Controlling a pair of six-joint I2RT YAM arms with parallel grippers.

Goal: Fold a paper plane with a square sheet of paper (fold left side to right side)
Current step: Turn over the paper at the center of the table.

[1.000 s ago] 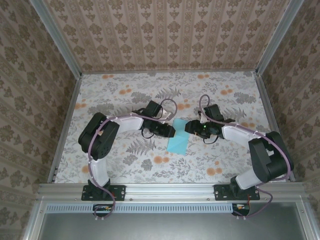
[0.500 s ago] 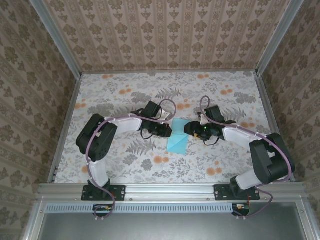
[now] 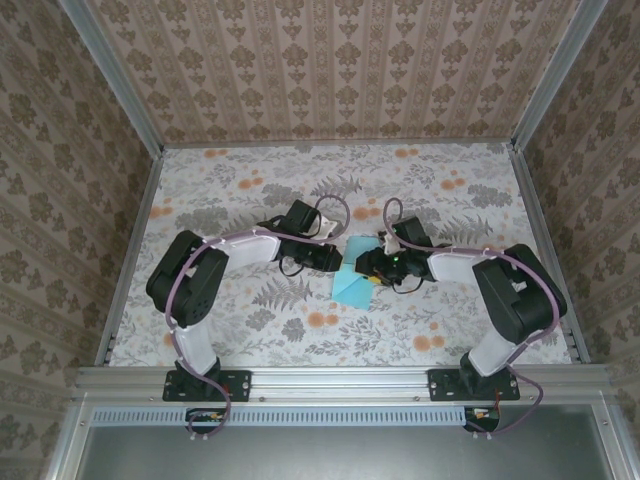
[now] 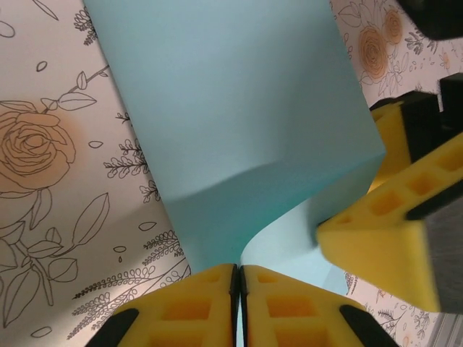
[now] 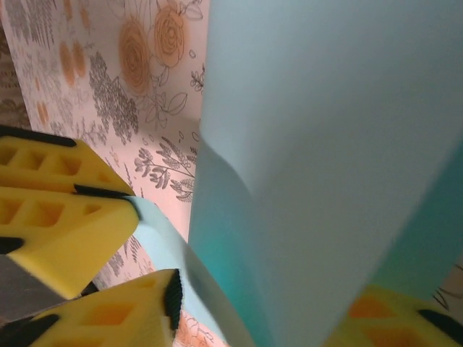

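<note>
On the floral counter [image 3: 250, 340] the square sheet of paper [image 3: 352, 288] is laid centrally, one edge curled up. That edge is pinched by the closed left fingers [image 4: 195, 303]; the right fingers [image 5: 116, 318] are held apart astride it. A skewed crease could be caused by uneven pulling.

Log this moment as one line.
left gripper: shut on paper | right gripper: open around paper | paper: curled, not flat

Top view, square sheet of paper [image 3: 352, 289] partly hidden under left hand [image 3: 345, 262] and right hand [image 3: 366, 271] — creases too small to read, left wrist view, sheet cut off at frame top, right wrist view, sheet blurred
</note>
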